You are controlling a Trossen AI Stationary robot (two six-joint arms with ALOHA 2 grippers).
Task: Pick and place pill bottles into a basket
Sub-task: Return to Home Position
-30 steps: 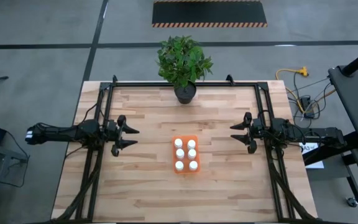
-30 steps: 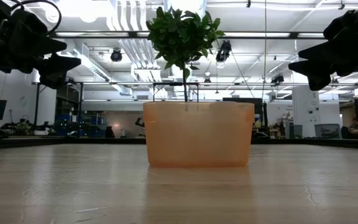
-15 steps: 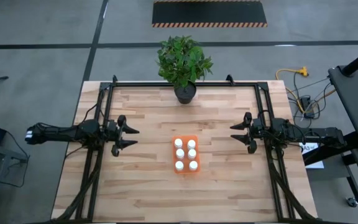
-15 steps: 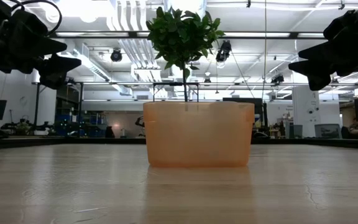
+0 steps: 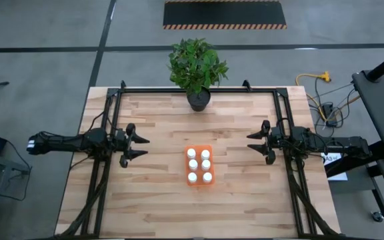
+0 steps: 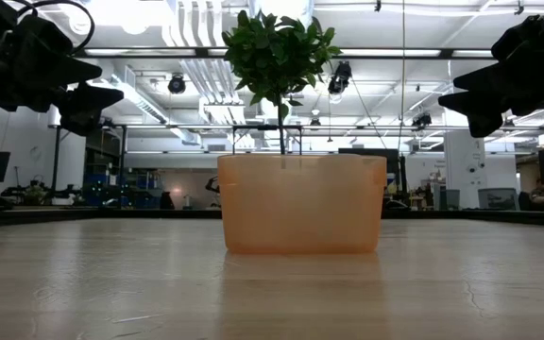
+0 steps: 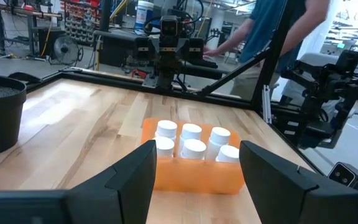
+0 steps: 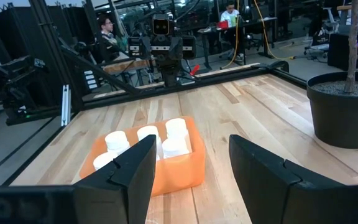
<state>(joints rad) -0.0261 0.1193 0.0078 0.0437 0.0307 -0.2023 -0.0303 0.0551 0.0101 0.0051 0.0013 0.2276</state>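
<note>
The orange basket (image 5: 186, 167) sits on the wooden table near its middle, slightly toward the near edge. Several white pill bottles (image 5: 193, 165) stand upright inside it in two rows, their caps (image 7: 193, 140) no higher than the basket wall (image 7: 191, 177). My left gripper (image 5: 144, 147) hovers open at the table's left, pointing level at the basket from a distance. My right gripper (image 5: 249, 142) hovers open at the table's right, also pointing level toward the basket (image 8: 173, 174). Neither gripper has anything between its fingers.
A dark pot with a green plant (image 5: 196, 73) stands at the table's far edge, behind the basket. Black frame rails (image 5: 109, 133) run along both sides of the table. People show in the room beyond the table (image 7: 272, 31).
</note>
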